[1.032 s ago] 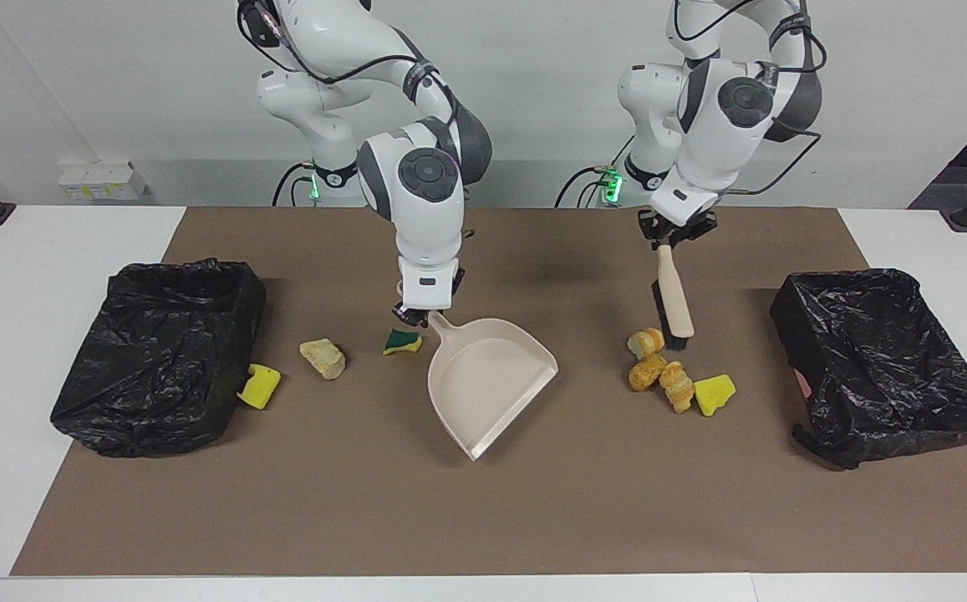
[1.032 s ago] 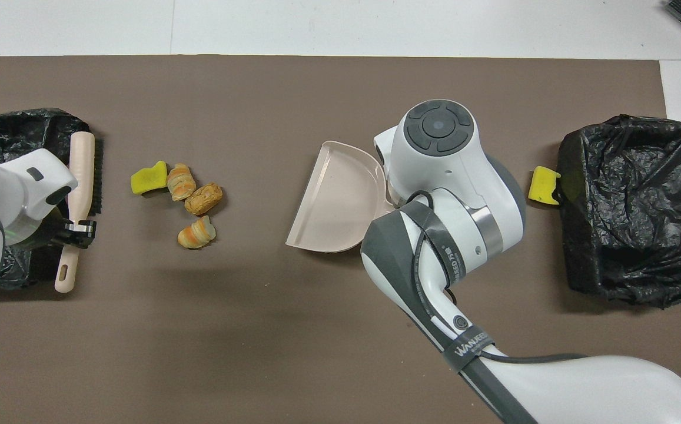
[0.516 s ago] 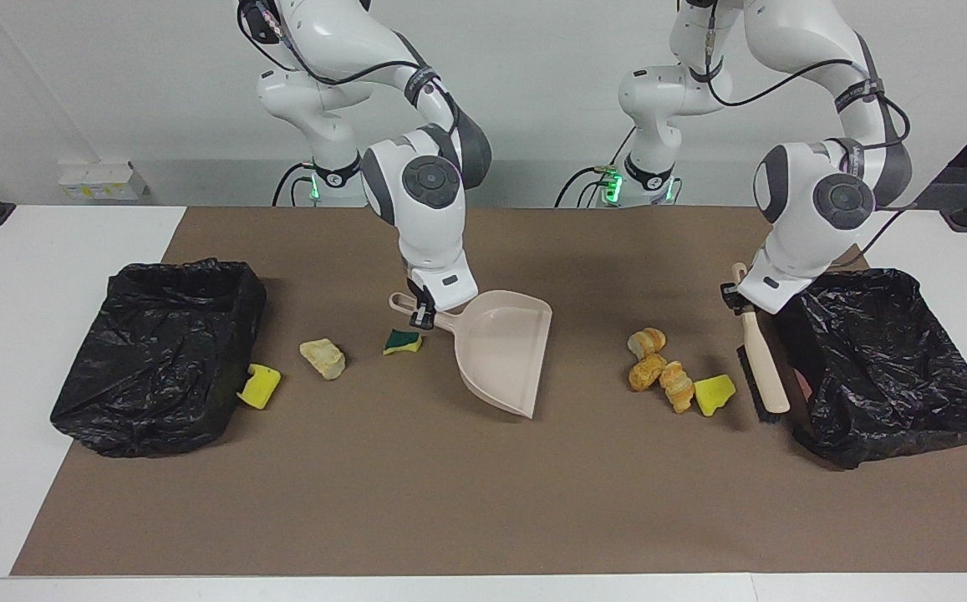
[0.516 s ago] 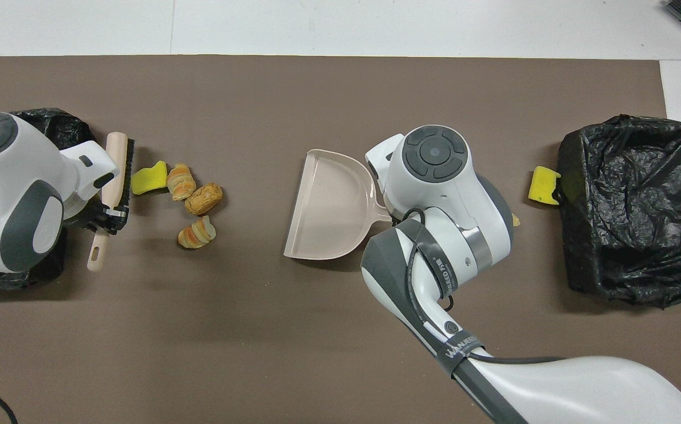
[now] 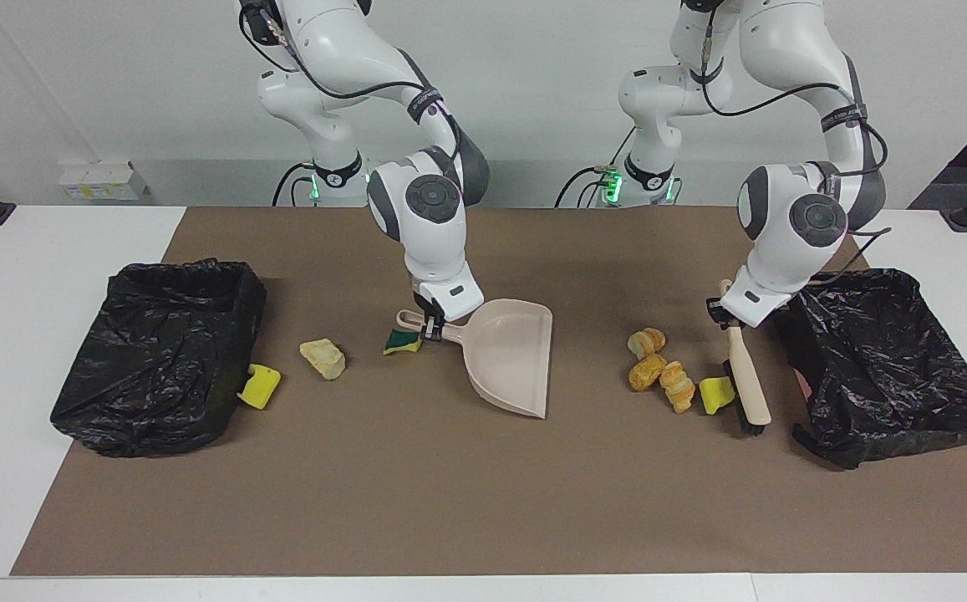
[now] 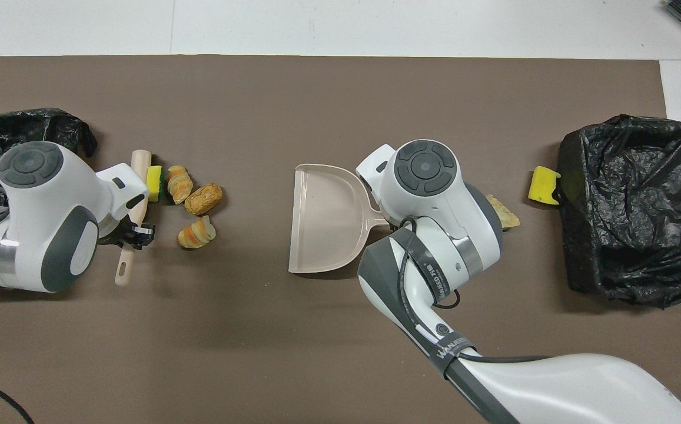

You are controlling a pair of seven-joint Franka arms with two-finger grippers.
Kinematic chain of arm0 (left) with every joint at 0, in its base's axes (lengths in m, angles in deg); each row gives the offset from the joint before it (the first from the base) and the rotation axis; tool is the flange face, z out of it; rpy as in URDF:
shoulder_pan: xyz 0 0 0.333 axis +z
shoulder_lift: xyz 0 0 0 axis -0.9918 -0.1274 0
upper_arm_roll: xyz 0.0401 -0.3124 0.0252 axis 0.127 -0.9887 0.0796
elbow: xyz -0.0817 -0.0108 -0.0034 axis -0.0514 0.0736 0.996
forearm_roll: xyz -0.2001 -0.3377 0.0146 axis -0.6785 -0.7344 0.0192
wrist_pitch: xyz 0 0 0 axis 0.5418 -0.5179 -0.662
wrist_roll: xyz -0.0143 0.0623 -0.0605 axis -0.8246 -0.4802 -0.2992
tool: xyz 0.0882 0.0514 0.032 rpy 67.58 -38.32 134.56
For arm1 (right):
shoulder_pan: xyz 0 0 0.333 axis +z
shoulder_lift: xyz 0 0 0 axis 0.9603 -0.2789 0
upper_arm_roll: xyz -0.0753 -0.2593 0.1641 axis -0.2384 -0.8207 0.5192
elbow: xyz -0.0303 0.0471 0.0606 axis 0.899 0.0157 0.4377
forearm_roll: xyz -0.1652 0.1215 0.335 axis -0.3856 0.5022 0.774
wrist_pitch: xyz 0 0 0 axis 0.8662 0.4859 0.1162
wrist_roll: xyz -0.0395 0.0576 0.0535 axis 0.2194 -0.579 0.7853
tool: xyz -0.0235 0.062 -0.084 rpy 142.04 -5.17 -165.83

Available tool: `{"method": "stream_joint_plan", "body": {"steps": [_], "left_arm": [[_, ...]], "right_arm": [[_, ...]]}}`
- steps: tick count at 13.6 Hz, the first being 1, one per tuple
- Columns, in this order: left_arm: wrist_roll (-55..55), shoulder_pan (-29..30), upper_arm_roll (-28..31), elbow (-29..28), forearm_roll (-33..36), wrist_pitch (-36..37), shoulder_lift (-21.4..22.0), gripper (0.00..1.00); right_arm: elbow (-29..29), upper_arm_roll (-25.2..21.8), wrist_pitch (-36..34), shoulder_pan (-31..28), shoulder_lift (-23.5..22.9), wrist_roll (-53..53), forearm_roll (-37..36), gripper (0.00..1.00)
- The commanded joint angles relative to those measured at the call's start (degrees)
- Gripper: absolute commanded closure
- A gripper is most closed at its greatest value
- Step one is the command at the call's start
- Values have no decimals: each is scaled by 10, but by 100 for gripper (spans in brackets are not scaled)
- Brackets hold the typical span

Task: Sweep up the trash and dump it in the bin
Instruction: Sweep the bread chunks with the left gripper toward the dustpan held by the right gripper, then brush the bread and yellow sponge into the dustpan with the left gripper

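Note:
My left gripper [image 5: 725,311] is shut on the handle of the beige brush [image 5: 744,380], whose bristles rest on the mat against a yellow sponge [image 5: 715,395]. Three golden-brown rolls [image 5: 647,370] lie beside that sponge. My right gripper [image 5: 431,324] is shut on the handle of the beige dustpan [image 5: 506,355], low on the mat with its mouth facing the rolls. A green-yellow sponge [image 5: 402,341] lies by the dustpan handle. In the overhead view the brush [image 6: 134,206], sponge [image 6: 154,175], rolls [image 6: 203,199] and dustpan [image 6: 325,218] show; the right gripper is hidden under its arm.
A pale beige chunk [image 5: 323,358] and another yellow sponge [image 5: 259,386] lie toward the right arm's end, the sponge against a black-lined bin [image 5: 157,359]. A second black-lined bin [image 5: 884,359] stands at the left arm's end, next to the brush. A brown mat [image 5: 483,502] covers the table.
My left arm swung the brush over to the bin side of the rolls, lowered it and brought it against the yellow sponge. My right gripper turned the dustpan's mouth toward the rolls and lowered it.

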State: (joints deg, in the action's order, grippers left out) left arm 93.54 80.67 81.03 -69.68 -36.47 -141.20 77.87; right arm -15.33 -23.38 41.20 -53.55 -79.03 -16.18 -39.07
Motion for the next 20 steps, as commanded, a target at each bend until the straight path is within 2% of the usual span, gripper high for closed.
{"method": "stream_joint_plan", "body": {"steps": [1, 4, 7, 11, 16, 18, 20], "left_arm": [[48, -56, 5, -35, -38, -11, 28, 100], [90, -102, 4, -40, -67, -12, 35, 100], [129, -155, 4, -41, -108, -19, 39, 100], [139, -224, 5, -41, -191, -53, 41, 100], [155, -237, 4, -6, -199, -42, 33, 100], [144, -229, 11, 19, -197, 15, 47, 100], [143, -207, 12, 45, -195, 92, 66, 100]], "right_arm": [[-9, 2, 14, -2, 2, 21, -11, 100], [-11, 2, 17, -1, 0, 16, -11, 100], [-28, 2, 50, -1, -10, 13, -10, 100], [-37, 2, 80, 12, -19, -7, -10, 100], [-31, 1, 91, 24, -29, -27, -11, 100], [-29, 1, 84, 24, -29, -26, -13, 100], [-4, 1, 36, 28, -28, -26, -50, 100]]}}
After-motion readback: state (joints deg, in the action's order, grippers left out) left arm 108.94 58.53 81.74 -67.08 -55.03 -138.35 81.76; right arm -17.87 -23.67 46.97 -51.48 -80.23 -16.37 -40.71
